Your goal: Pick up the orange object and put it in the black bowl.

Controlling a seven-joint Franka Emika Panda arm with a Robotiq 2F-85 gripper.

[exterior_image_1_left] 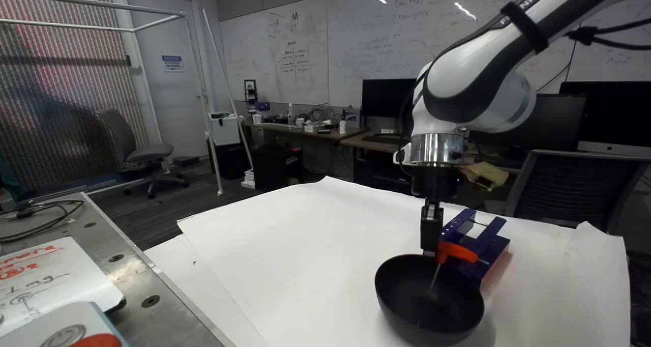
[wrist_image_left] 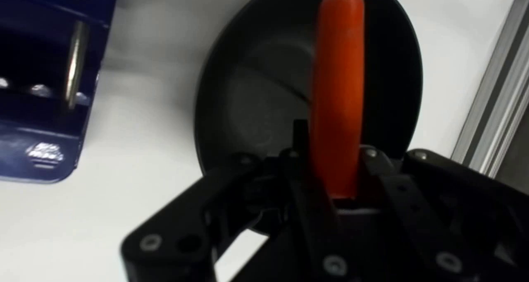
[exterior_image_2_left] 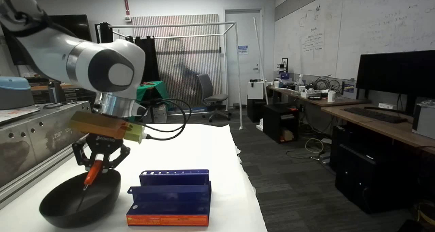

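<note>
The hand [exterior_image_2_left: 98, 163] stands over the black bowl [exterior_image_1_left: 411, 306], its fingers [exterior_image_1_left: 431, 232] pinching the orange object [wrist_image_left: 337, 87] near one end of its thick handle [exterior_image_2_left: 92, 173]. That handle is the part to watch: its long axis runs out of the grip, in the wrist view across the bowl's mouth and up the picture, to the right of the blue block [exterior_image_2_left: 170, 204], which rests near the bowl on the tabletop [exterior_image_1_left: 285, 255]. In both exterior views the orange object's thin shaft [exterior_image_1_left: 435, 280] slants from the handle down inside the rim; whether its tip touches the bowl's floor cannot be told. The carrying looks done, the release not yet. The next move probably calls for sinking slightly, then parting the fingers; the handle could tip onto the rim as it falls.
</note>
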